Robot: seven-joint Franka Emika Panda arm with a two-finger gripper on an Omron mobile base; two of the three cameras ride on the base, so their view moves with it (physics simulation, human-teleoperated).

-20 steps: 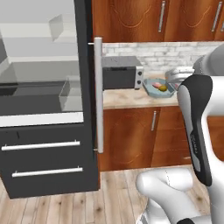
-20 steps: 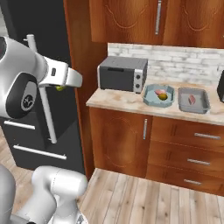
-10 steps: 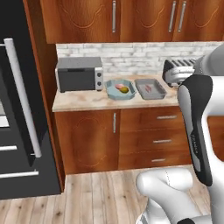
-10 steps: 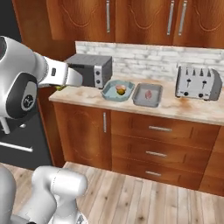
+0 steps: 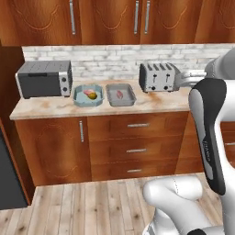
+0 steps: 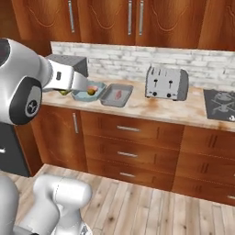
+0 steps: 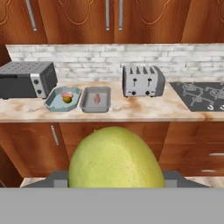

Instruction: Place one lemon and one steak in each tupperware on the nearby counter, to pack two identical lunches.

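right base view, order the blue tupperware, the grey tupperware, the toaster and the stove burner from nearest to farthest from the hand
1. blue tupperware, on the counter just beside the hand, which carries a lemon.
2. grey tupperware, next along to the right.
3. toaster, further right by the wall.
4. stove burner, at the far right edge.

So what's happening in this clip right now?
The arm is carrying a yellow-green lemon in its gripper, facing the counter from a little way back. Two tupperware trays sit side by side between the toaster oven and the toaster. The blue-grey tupperware already holds a steak and an orange-yellow lemon. The greyer tupperware has only a steak, so it lacks a lemon.
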